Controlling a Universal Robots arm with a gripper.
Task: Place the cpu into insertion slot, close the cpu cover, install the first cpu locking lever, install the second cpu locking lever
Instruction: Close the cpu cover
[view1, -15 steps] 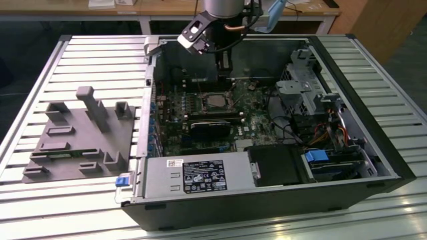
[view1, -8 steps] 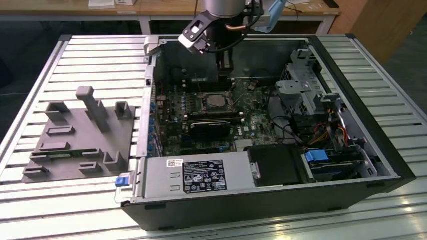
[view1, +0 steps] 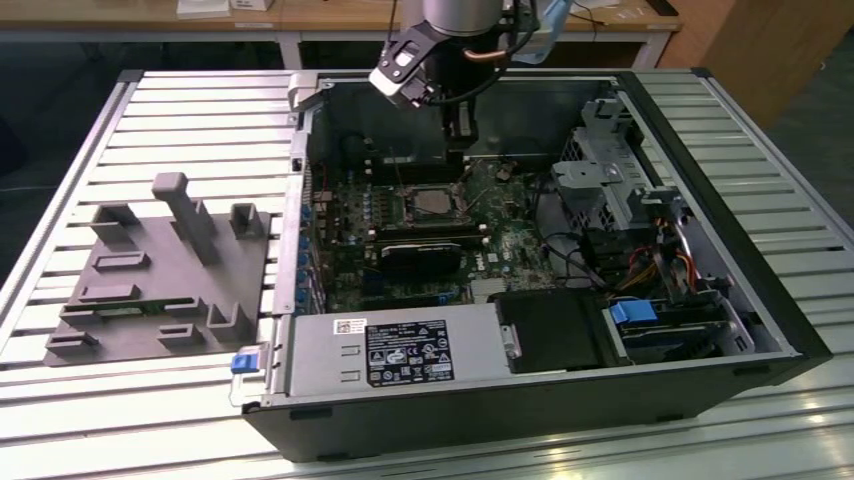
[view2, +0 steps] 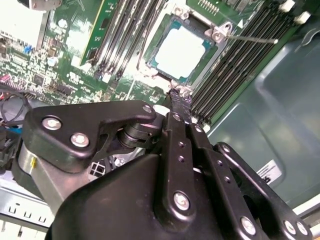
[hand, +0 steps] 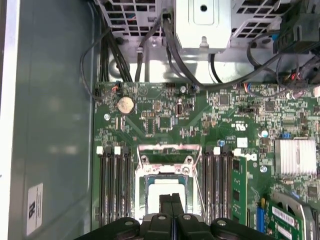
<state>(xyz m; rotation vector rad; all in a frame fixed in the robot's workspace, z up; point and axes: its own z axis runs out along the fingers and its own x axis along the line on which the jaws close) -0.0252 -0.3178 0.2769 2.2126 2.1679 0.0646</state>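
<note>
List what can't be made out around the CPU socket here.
1. First wrist view: the gripper hides the near part of the cpu and its insertion slot.
2. Second wrist view: glare blanks the cpu's top; the gripper's tip hides the insertion slot corner beneath.
3. Exterior view: the insertion slot is too small to show any latching detail.

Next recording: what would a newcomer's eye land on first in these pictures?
First, the open computer case on the slatted table, with the robot arm reaching down into it in the exterior view. In the second wrist view the black hand, shut, sits right at the edge of the insertion slot, where the pale silver cpu lies. A grey fixture plate rests beside the case on the exterior view's left.
</note>
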